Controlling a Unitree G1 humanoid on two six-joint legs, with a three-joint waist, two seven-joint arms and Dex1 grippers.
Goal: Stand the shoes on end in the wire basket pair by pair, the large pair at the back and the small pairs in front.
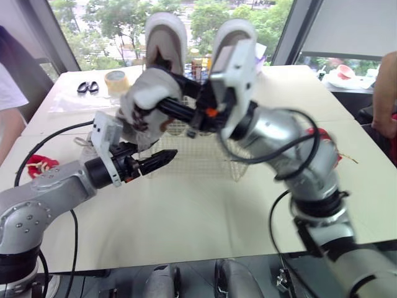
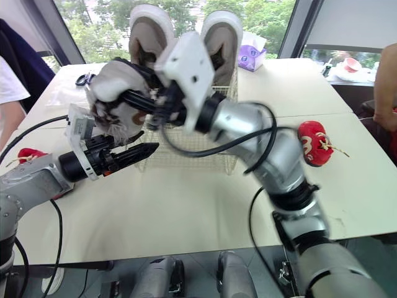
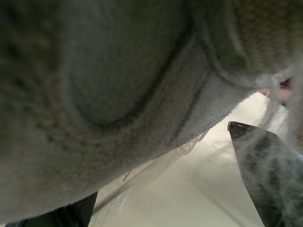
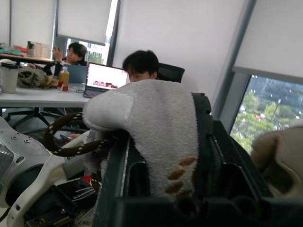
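The right pincer (image 4: pixel 161 118) is pinching a white fleecy shoe (image 2: pixel 115 84), holding it in the air above the front left corner of the wire basket (image 2: pixel 205 149). The right arm reaches across from the counter's right side, its elbow bent. The left pincer (image 1: pixel 162 156) hangs just beneath the shoe with its fingers spread, the arm stretched low over the counter (image 1: pixel 186 217).

The large pair (image 1: pixel 166 37) stands on end at the basket's back, with bare wire floor in front of it. Bare counter runs to the near edge. A red shoe (image 2: pixel 315 143) lies near the right edge.
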